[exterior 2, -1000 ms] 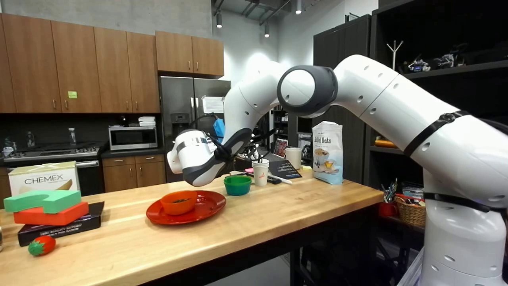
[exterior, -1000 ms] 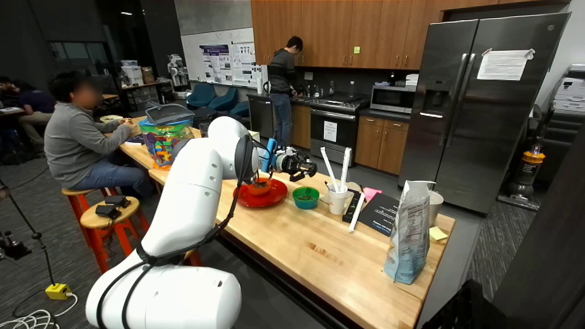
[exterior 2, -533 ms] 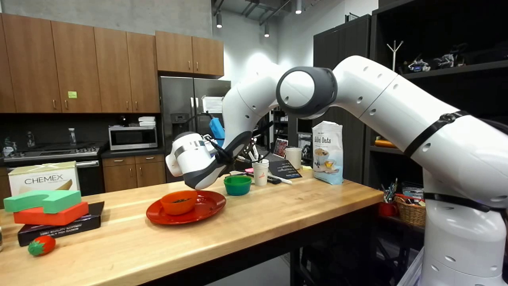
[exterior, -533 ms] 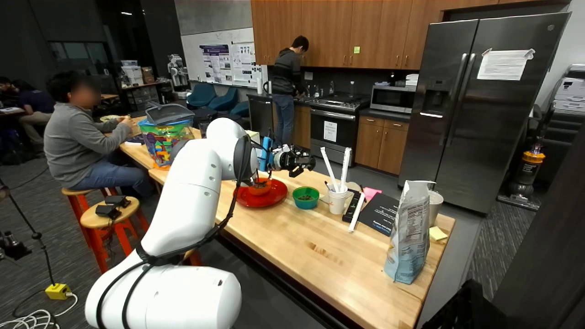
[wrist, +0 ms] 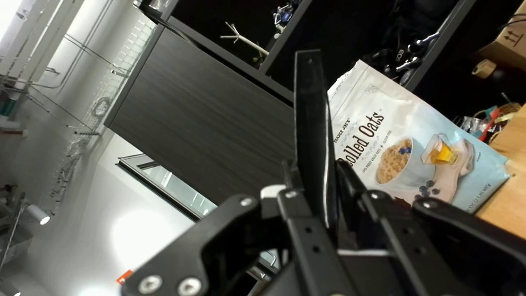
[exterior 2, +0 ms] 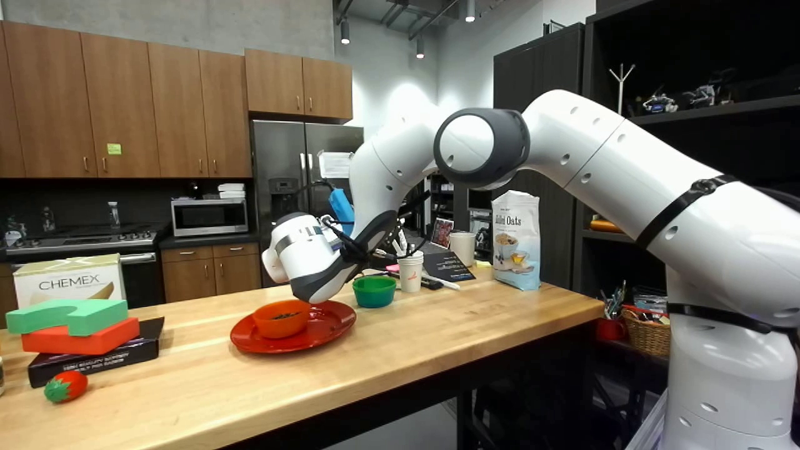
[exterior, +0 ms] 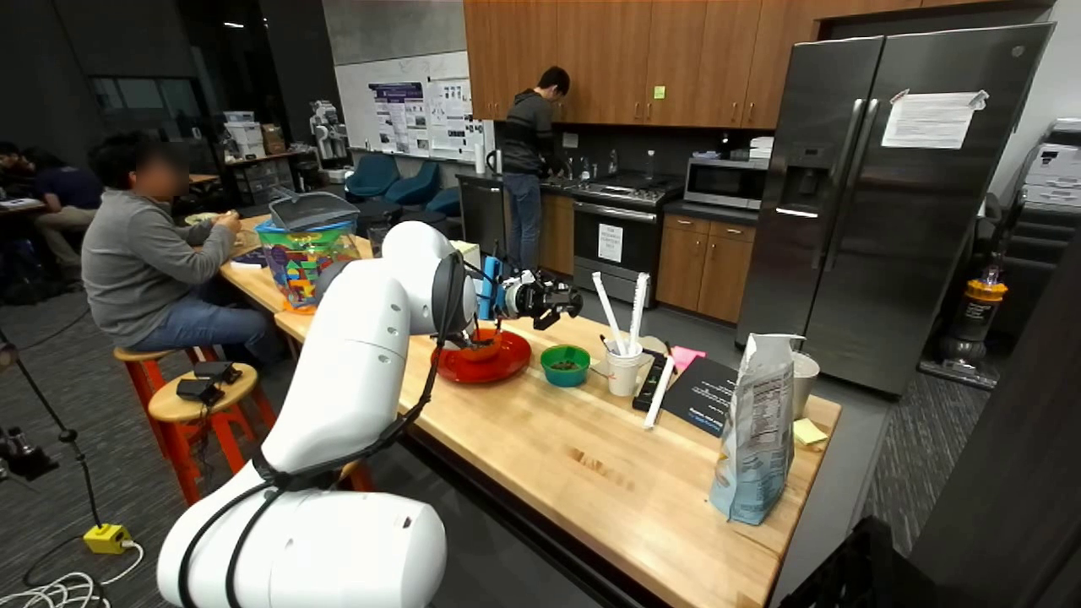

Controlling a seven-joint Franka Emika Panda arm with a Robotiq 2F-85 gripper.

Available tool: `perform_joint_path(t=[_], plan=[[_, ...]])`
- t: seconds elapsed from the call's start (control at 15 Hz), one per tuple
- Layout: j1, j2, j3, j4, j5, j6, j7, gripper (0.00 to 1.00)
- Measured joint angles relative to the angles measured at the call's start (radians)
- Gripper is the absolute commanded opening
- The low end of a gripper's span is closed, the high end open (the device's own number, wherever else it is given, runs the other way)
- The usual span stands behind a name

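Wooden table (exterior: 574,431), oats bag (exterior: 754,431) near its edge, gripper (wrist: 316,169) well apart, clamped on long dark strip (wrist: 310,94), kind unclear

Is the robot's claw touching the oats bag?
Apart. An exterior view shows a wide gap between the gripper and oats bag; they merely overlap in the wrist view.

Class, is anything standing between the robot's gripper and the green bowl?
Nothing visible does. In an exterior view the gripper shows above the green bowl, with wooden tabletop visible in the gap. The white cup, with white strips sticking up, stands beside the bowl, outside that gap. Depth is hard to judge there.
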Motion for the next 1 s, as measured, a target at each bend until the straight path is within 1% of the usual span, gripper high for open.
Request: perform_joint_path(t=[0.4,0.47,0.67,0.73,1.0], plan=[[0.0,0.0,0.0,0.0,0.0,-0.001,0.0,0.25],[0.0,0.0,0.0,0.0,0.0,-0.001,0.0,0.06],[-0.006,0.0,0.013,0.001,0.011,0.0,0.002,0.06],[-0.012,0.0,0.026,0.007,0.035,0.0,0.004,0.06],[-0.048,-0.003,0.087,0.052,0.195,0.018,0.034,0.06]])
